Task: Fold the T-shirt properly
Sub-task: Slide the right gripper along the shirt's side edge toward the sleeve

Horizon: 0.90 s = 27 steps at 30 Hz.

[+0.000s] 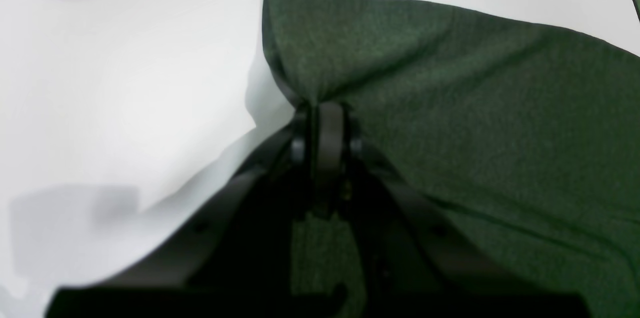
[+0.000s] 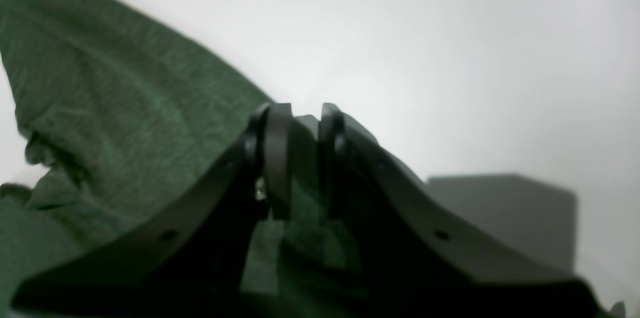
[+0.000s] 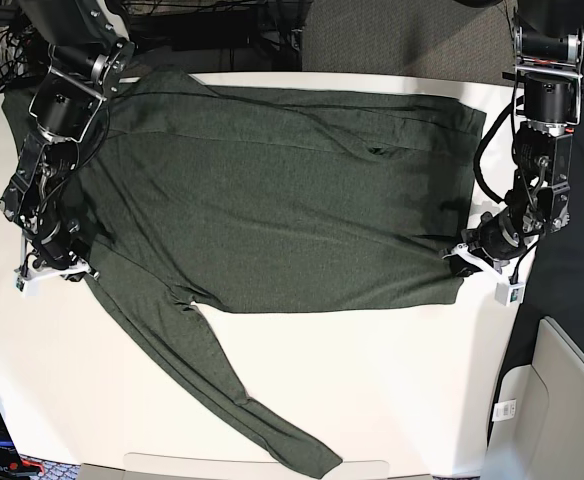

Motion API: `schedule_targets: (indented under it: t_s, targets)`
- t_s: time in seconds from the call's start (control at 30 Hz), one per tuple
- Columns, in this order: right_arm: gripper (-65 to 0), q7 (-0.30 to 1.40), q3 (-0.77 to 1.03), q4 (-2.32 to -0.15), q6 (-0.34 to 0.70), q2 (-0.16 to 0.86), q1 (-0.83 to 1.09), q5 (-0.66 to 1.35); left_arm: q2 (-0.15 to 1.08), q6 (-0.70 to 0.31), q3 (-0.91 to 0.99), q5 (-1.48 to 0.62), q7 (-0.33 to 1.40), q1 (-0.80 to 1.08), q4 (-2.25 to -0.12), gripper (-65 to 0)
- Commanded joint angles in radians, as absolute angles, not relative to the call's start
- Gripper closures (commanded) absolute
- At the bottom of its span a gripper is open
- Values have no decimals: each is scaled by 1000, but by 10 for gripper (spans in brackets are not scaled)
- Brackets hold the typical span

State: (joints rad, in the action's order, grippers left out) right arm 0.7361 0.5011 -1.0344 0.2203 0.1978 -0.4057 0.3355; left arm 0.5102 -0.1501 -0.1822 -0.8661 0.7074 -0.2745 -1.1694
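The dark olive-green T-shirt (image 3: 272, 210) lies spread flat on the white table (image 3: 392, 400), with one long sleeve (image 3: 222, 390) trailing toward the front edge. My left gripper (image 3: 459, 257) is at the shirt's front right corner. In the left wrist view it (image 1: 325, 106) is shut on a pinched peak of the cloth (image 1: 475, 108). My right gripper (image 3: 70, 268) sits at the shirt's left edge, near where the sleeve starts. In the right wrist view its jaws (image 2: 305, 118) stand narrow with a fold of green fabric (image 2: 125, 108) filling the gap between them.
The table's right edge runs just past my left gripper, with dark floor beyond it. A pale box (image 3: 562, 400) stands off the table at the front right. Cables (image 3: 222, 15) and equipment line the back. Bare tabletop (image 3: 422, 360) lies in front of the shirt.
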Motion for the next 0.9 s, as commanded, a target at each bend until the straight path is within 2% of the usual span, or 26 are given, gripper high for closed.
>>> schedule_targets:
  t_s: [0.0, 0.17, 0.4, 0.6, 0.87]
  targets:
    - [-82, 769, 499, -1044, 225, 203, -417, 329, 529, -156, -173, -871, 691, -300, -1187, -1]
    - [-8, 773, 501, -1044, 225, 206, -420, 358, 529, -156, -173, -871, 691, -300, -1187, -1]
    - [-8, 823, 501, -1052, 225, 213, -418, 449, 529, -156, -173, -871, 691, -300, -1187, -1]
    - [-8, 892, 504, -1216, 225, 213, -397, 498, 529, -156, -171, -871, 691, -300, -1187, -1]
    - [-8, 894, 503, -1254, 226, 237, -340, 651, 529, -156, -171, -872, 691, -300, -1187, -1]
